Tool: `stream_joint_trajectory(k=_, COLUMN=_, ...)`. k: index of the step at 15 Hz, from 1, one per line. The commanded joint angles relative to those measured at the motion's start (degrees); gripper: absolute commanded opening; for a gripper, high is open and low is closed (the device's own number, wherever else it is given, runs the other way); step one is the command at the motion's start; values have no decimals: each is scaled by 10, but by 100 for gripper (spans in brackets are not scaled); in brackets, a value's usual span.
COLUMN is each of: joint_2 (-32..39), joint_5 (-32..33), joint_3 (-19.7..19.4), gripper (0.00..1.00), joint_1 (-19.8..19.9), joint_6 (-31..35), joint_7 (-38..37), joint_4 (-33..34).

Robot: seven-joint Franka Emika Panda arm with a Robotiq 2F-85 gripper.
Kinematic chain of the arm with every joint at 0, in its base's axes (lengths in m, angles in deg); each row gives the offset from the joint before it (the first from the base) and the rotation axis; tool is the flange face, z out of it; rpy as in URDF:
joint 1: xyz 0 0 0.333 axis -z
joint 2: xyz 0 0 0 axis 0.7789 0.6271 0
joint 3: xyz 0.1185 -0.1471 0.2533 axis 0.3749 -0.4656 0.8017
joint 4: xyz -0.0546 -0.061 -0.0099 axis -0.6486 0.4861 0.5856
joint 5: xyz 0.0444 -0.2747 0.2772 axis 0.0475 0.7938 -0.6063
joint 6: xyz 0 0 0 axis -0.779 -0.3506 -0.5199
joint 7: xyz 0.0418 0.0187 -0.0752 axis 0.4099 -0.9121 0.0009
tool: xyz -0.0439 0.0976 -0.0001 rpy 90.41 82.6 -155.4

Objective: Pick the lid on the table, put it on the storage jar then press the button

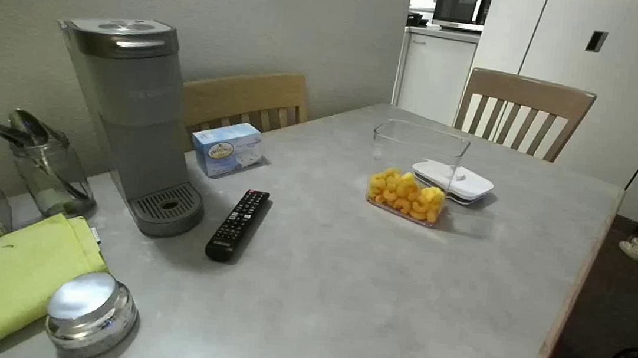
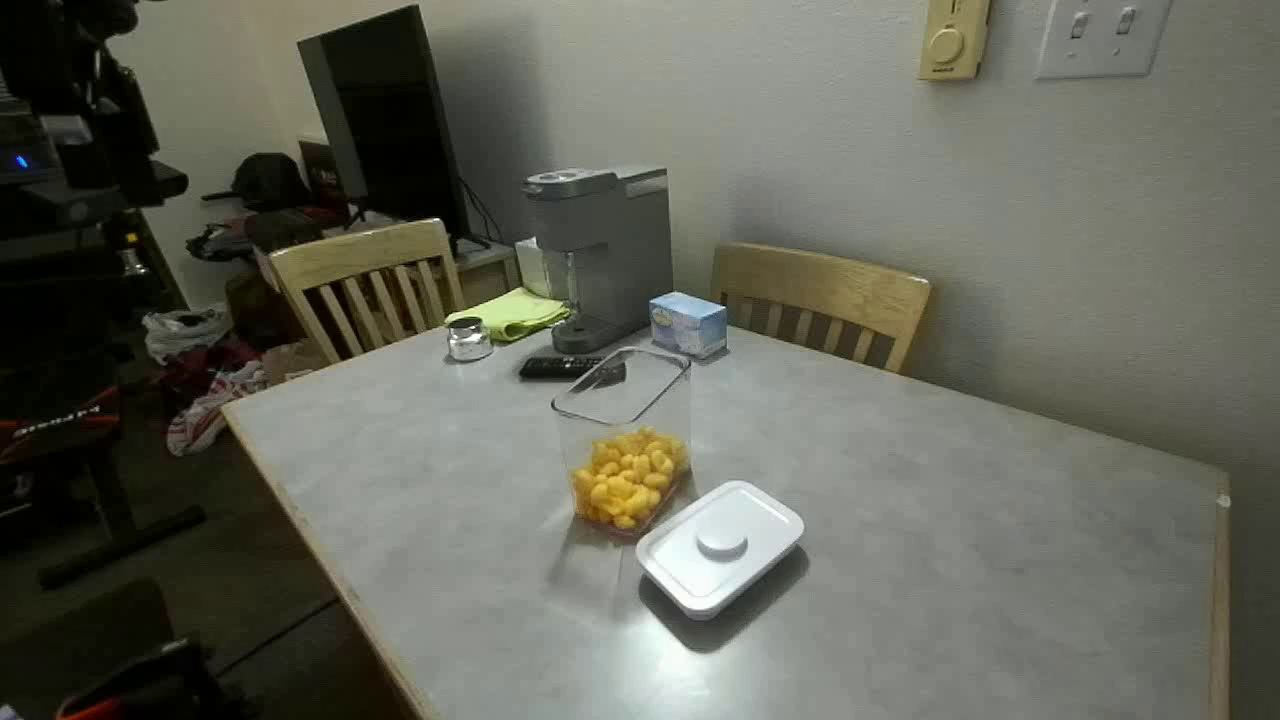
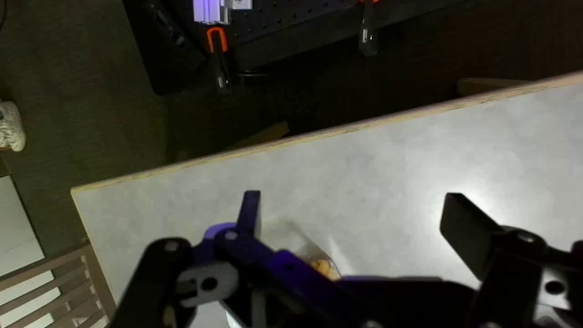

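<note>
White lid [image 2: 695, 572] is just sitting on the table [image 2: 960, 520], button [image 2: 722, 539] facing up, close beside the storage jar [image 2: 662, 411] (yellow-orange pieces [image 2: 625, 482] down in the bottom, btw). In the wrist view the gripper [image 3: 351, 212] has its fingers [image 3: 467, 232] spread wide apart. Further out, the black remote [image 2: 565, 368] lies near the grey coffee machine [image 2: 625, 250]

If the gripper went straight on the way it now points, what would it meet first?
Probably the tabletop: its grey surface shows ahead of the open gripper in the wrist view, though depth is unclear.
</note>
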Motion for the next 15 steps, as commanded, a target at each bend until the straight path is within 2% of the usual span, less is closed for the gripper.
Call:
stream_joint_trajectory(k=1, joint_2=3, joint_5=5, joint_3=-9, gripper=100, joint_1=-11, joint_6=-1, joint_7=-5, joint_4=1)
stream_joint_trajectory(k=8, joint_2=3, joint_5=5, joint_3=-9, gripper=100, joint_1=-11, joint_6=-1, joint_7=-5, joint_4=1)
stream_joint_trajectory(k=15, joint_2=22, joint_5=2, joint_3=-45, gripper=100, joint_1=18, joint_6=11, joint_7=-40, joint_4=20)
